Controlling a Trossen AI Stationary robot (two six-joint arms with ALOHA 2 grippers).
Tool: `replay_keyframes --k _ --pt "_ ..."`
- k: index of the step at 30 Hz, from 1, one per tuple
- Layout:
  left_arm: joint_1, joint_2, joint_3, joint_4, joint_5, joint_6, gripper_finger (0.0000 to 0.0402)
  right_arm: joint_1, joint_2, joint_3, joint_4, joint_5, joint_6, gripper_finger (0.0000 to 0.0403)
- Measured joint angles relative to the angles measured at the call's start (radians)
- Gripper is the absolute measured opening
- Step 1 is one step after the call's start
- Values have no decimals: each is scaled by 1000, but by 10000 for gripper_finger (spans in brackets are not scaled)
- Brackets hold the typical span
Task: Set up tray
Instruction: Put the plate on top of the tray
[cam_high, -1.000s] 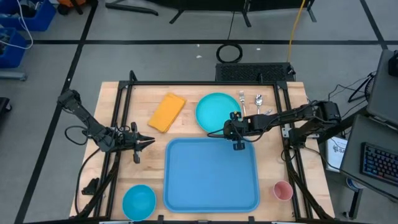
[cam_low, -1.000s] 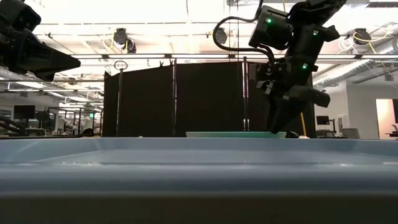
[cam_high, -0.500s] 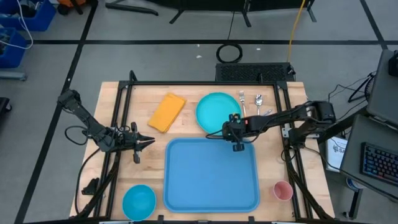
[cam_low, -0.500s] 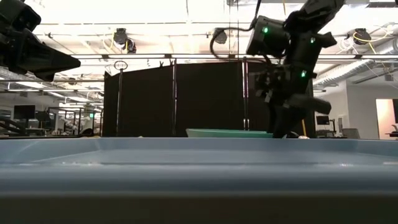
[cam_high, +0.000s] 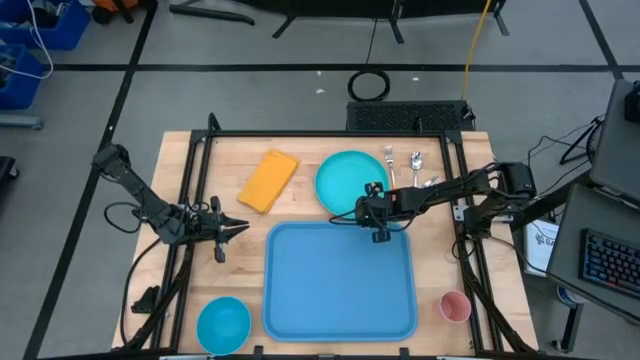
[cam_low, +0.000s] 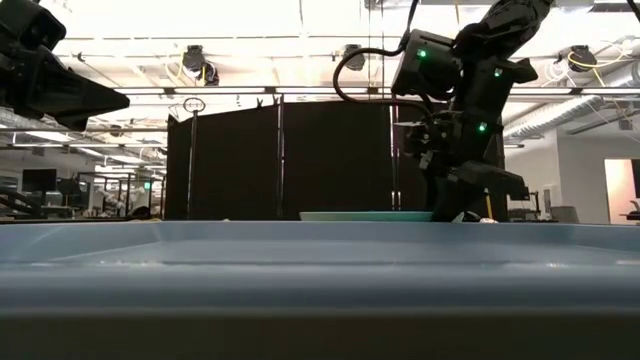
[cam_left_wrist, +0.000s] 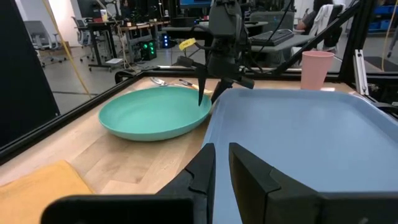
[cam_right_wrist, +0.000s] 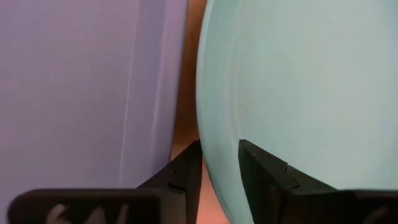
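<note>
On the wooden table (cam_high: 440, 255), the blue tray (cam_high: 340, 280) is laid flat in the near middle, with its far edge just beside a round teal plate (cam_high: 350, 180). The right gripper (cam_high: 362, 212) is lowered at the near rim of that plate, in the narrow gap between plate and tray; in the right wrist view its two dark fingers (cam_right_wrist: 264, 174) are seen straddling the plate's edge, one on the table side and one over the plate, with a gap between them, and whether the rim is pinched cannot be told. The left gripper (cam_high: 240, 228) is held above the table to the left of the tray, pointed toward it, with its fingers (cam_left_wrist: 245, 171) set close together around a thin slit and nothing between them. A folded yellow cloth (cam_high: 268, 181) is seen left of the plate, cutlery (cam_high: 415, 161) to the right of the plate, a small blue bowl (cam_high: 223, 322) at the near left corner and a pink cup (cam_high: 455, 306) at the near right, both apart from the tray.
</note>
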Motion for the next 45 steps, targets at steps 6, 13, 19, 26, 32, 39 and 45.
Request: replay_keyframes --k 6,13,19,26,32,39,45 --pt "0 0 0 0 0 0 51 1 0 0 1 44 -13 10" --pt "0 0 0 0 0 0 51 1 -1 0 6 124 -7 3" --pt "0 0 0 0 0 0 51 22 0 0 6 161 -6 2" --pt "0 0 0 0 0 0 51 72 -58 0 1 187 9 1" --pt "0 0 0 0 0 0 51 137 -144 1 -1 183 58 1" --pt "0 0 0 0 0 0 51 246 -161 79 -42 178 119 1" --pt "0 0 0 1 0 0 51 338 -140 203 -59 153 181 0"
